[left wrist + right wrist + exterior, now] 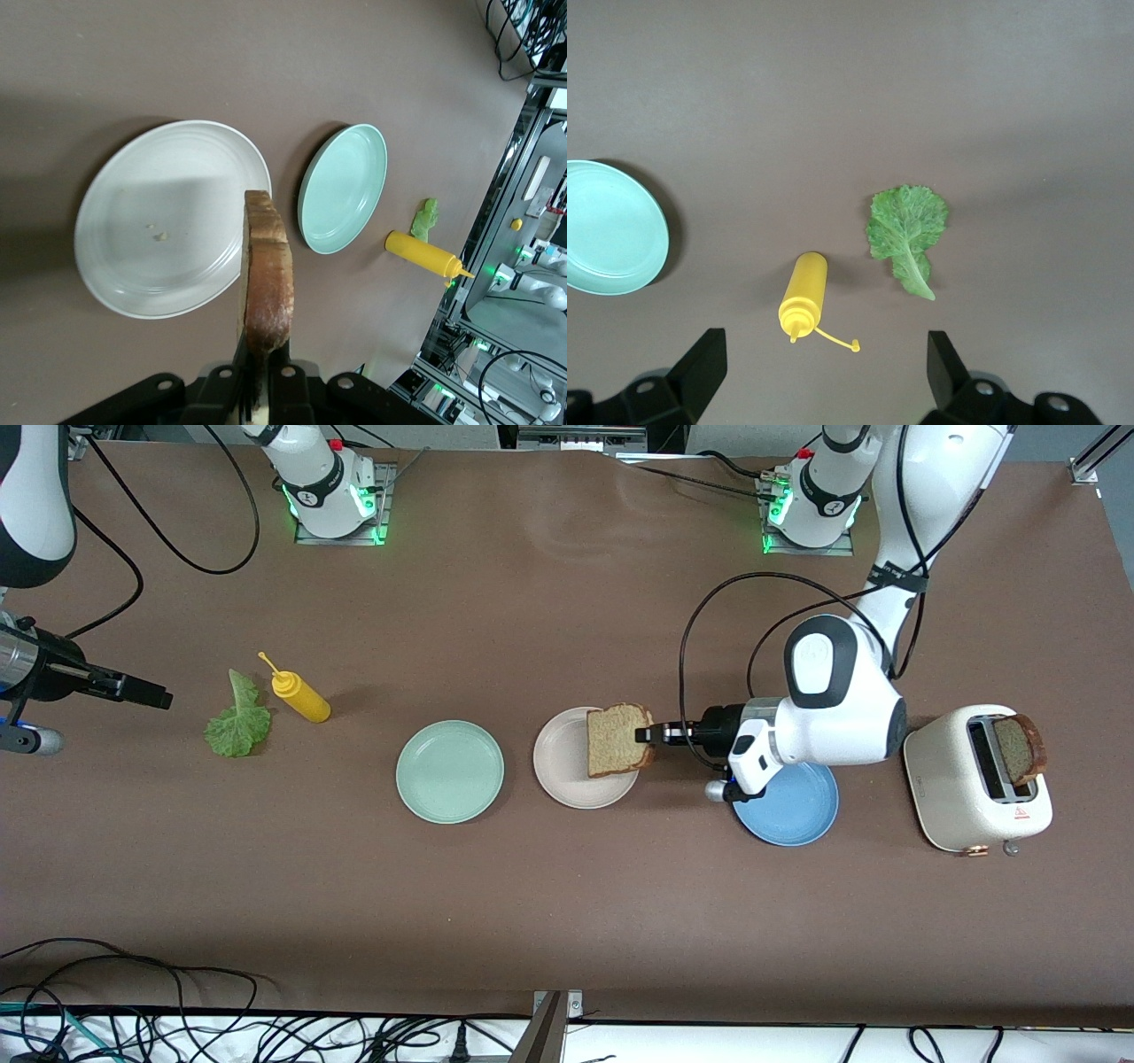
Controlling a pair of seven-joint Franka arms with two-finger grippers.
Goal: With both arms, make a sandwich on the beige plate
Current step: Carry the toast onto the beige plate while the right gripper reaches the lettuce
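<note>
Front view puts the bread slice (619,740) just right of the frame's centre, held over the beige plate (567,784) by my left claw (647,734), which is clamped on the slice's crust edge. In the left wrist view the slice (267,274) stands on edge between the black fingers, with the beige plate (159,221) bare below it apart from a few crumbs.

I judge this bread to be light, soft and a little crumbly. It should flex rather than crack, but a hard squeeze could dent or tear it, so the crust edge is the right place to hold it, being the firmest part. Pinched at one edge like this it may droop or swing, so I would lay it flat low over the plate rather than drop it.

A second slice (1019,748) sticks up out of the white toaster (974,779) at the right of the frame; only its top is exposed, and that is where I would take it.

The lettuce leaf (237,722) lies at the left of the frame beside the yellow squeeze bottle (301,695). It looks limp, thin and easily torn; the thicker stem rib is the best hold.

My right claw (164,698) waits with its fingers wide apart, empty, at the left edge of the frame near the leaf.

The mint green plate (450,771) and blue plate (797,815) flank the beige one on the tabletop (567,921).
</note>
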